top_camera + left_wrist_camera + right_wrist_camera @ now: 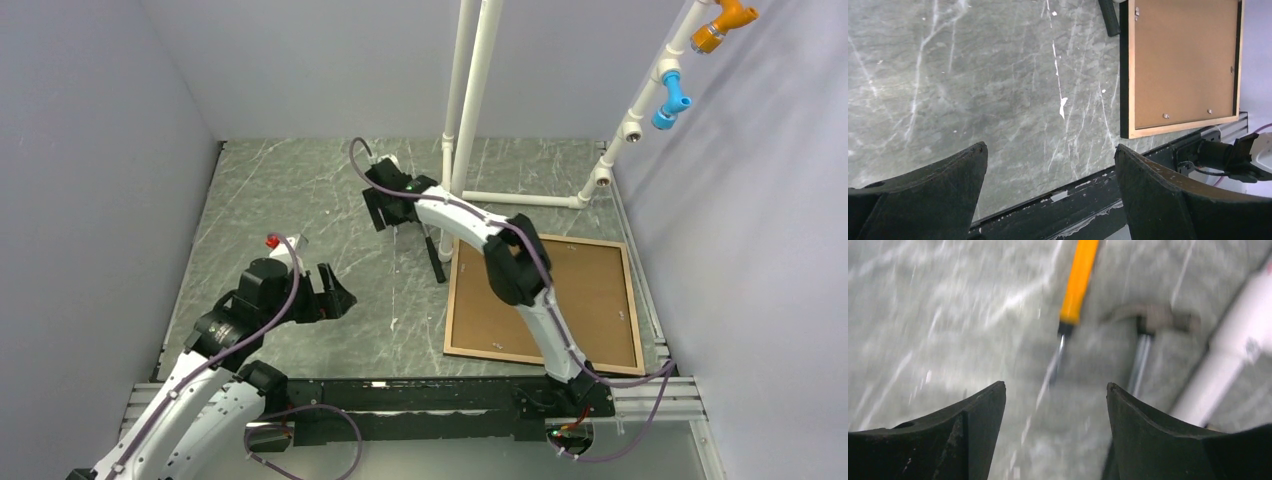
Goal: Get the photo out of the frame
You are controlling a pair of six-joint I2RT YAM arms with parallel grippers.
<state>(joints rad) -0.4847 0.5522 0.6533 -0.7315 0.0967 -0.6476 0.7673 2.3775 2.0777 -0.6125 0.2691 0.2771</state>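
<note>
Jaws of right claw (1055,390) stood apart, empty, over screwdriver (1078,280) and hammer (1153,320); left claw (1050,150) hung wide, empty. On the table (973,75) the frame (1124,70) lay face-down, photo (1183,60) (brown back up) still seated inside; removal seemingly not begun.

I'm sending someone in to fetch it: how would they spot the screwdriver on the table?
Find the white pipe stand at the table's far side. Near its foot lies a hammer, and beside that, on the side away from the pipe, the screwdriver. It alone has a bright yellow-orange handle and a thin metal shaft.
</note>
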